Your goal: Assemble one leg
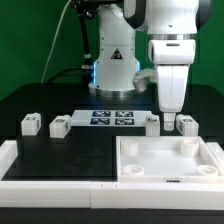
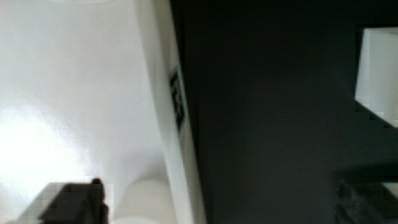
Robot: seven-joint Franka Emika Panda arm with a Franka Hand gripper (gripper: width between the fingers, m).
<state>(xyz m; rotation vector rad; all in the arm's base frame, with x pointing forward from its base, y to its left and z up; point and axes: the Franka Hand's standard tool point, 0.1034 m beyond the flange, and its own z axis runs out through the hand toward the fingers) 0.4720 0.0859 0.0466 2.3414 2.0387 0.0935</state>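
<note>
Exterior view first. Looking at a black table against a green backdrop, with a white robot arm reaching down on the exterior view's right. Spotting the white two-finger gripper low over the table, tips down between two small white blocky plastic pegs: third leg just to one side, fourth leg just to the other. Cannot tell from here about contact with either. Finding two more of the same kind well apart on the exterior view's left: first leg and second leg, both lying on their sides on the table with dark tags showing. Between the two pairs, picking out the thin flat white marker board, lying flat with black-and-white tags up. Nearer the camera, seeing a large flat white square panel with raised rim and round corner sockets, resting just in front of the third and fourth legs. Noting a white U-shaped rail along the front, left and right of the work area.

Over to the wrist view. Catching two dark fingertips set wide apart, with nothing clamped between. Seeing a broad blurred white surface with a sliver of black tag on its edge; too close to say which part. Black table beyond, plus another white block.
</note>
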